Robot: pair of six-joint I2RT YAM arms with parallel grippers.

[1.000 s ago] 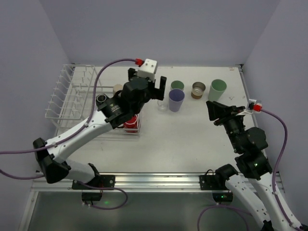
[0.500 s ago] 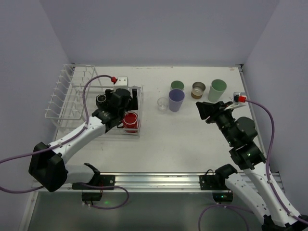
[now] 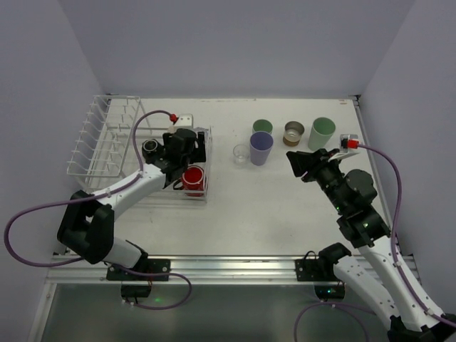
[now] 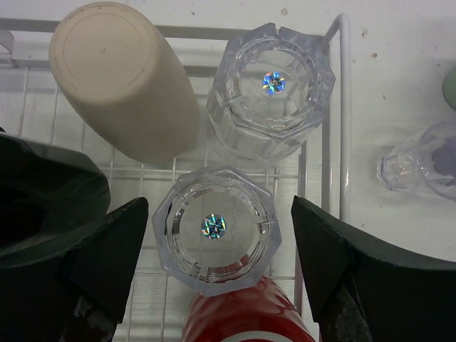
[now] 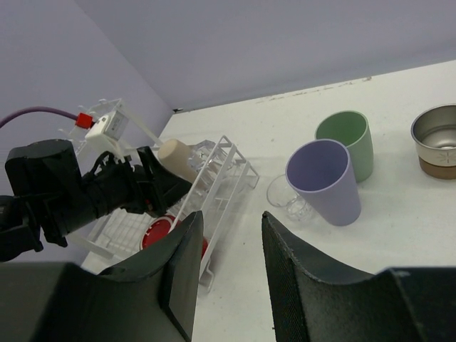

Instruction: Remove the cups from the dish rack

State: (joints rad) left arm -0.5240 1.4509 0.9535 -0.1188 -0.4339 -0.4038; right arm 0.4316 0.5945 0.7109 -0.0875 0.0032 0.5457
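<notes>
The white wire dish rack (image 3: 107,142) stands at the left, its low basket (image 3: 203,187) toward the table's middle. In the basket are a red cup (image 3: 192,178), a black mug (image 3: 151,148), a beige cup (image 4: 125,78) and two upturned clear cups (image 4: 271,89). My left gripper (image 3: 187,146) hovers over the basket, open. Its fingers stand on either side of the nearer clear cup (image 4: 217,228) without touching it. My right gripper (image 3: 303,164) is open and empty over the table at the right.
On the table stand a clear cup (image 3: 242,153), a lavender cup (image 3: 261,148), a dark green cup (image 3: 263,127), a brown metal-lined cup (image 3: 293,132) and a mint green cup (image 3: 321,133). The right wrist view shows the lavender cup (image 5: 324,182) ahead.
My left gripper has swung back from beside the clear cup on the table to over the rack's basket and come down around a clear cup. My right gripper has shifted slightly left.
</notes>
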